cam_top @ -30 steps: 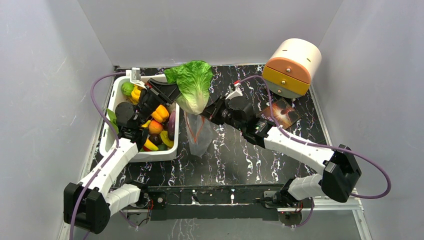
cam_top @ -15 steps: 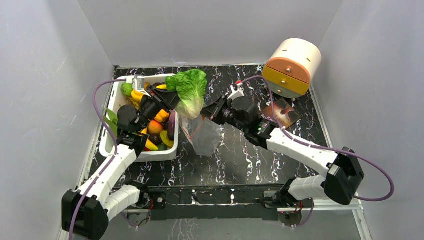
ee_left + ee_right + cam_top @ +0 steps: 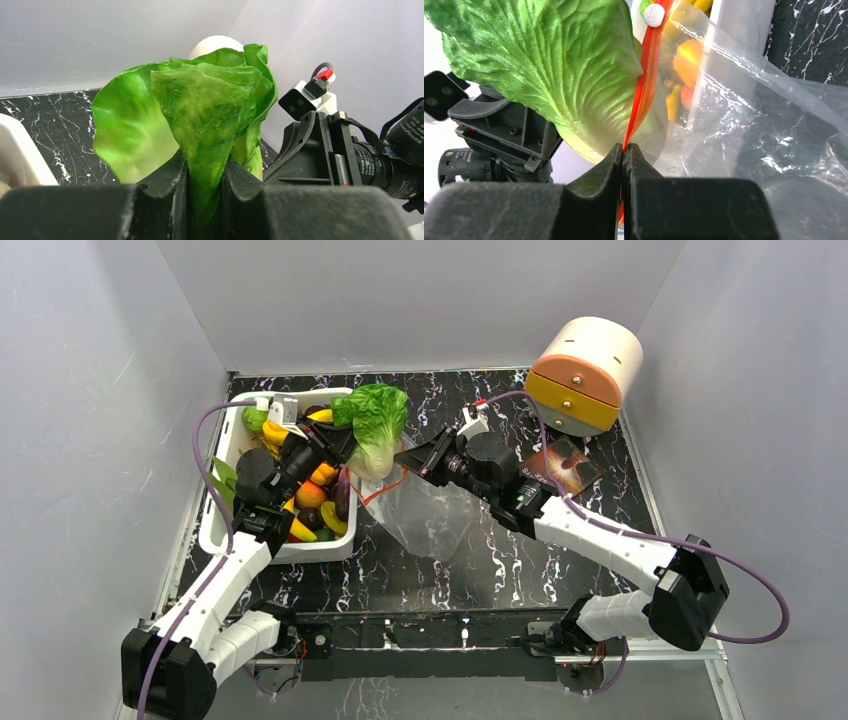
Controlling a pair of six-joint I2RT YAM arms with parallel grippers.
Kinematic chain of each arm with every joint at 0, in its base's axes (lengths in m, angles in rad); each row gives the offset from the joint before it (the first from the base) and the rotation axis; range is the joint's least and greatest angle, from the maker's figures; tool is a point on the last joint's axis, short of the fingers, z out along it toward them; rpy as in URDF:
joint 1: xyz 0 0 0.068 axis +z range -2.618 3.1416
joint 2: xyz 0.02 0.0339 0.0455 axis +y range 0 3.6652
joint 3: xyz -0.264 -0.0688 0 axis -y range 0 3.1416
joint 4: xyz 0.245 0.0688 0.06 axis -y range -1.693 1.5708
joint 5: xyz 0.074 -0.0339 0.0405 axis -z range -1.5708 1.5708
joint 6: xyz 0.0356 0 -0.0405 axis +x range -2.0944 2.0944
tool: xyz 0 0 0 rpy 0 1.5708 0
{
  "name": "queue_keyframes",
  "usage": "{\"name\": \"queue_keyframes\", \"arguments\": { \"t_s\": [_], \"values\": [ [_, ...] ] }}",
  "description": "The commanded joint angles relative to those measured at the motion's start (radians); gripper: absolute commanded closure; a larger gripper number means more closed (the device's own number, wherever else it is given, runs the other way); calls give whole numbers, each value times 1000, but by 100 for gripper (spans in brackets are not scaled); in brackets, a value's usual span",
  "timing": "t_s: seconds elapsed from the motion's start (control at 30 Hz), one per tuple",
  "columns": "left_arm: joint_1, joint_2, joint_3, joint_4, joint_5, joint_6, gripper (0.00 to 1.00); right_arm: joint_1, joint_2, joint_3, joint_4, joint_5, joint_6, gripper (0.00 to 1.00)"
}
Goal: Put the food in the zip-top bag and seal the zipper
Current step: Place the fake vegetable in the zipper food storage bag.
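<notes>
One lettuce (image 3: 375,425) hangs over the far-left part of the worktop (image 3: 560,570), above the right rim of the single white tub (image 3: 222,530). The left jaws are clamped on its green leaves. One zip-top bag (image 3: 432,520) sags on the worktop just right of the tub. The right jaws are pinched shut on its zipper (image 3: 644,85), lifting the mouth beside the lettuce's base. The rest of the food (image 3: 312,490) is heaped in the tub, too jumbled to count. One dark packet (image 3: 563,467) and one cream-and-orange drum (image 3: 585,365) sit towards the far-right corner.
</notes>
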Motion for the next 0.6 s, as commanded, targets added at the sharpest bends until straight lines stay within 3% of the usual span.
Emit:
{"name": "queue_keyframes", "arguments": {
  "t_s": [0.0, 0.2, 0.57],
  "values": [
    [-1, -30, -7, 75, -45, -5, 100, -2, -1, 16, 153, -7, 54, 100],
    [-1, -70, -53, 179, -69, -191, 100, -2, 23, -12, 262, -1, 112, 100],
    [-1, -148, -165, 195, -165, -334, 100, -2, 40, -17, 346, 28, 151, 100]
  ]
}}
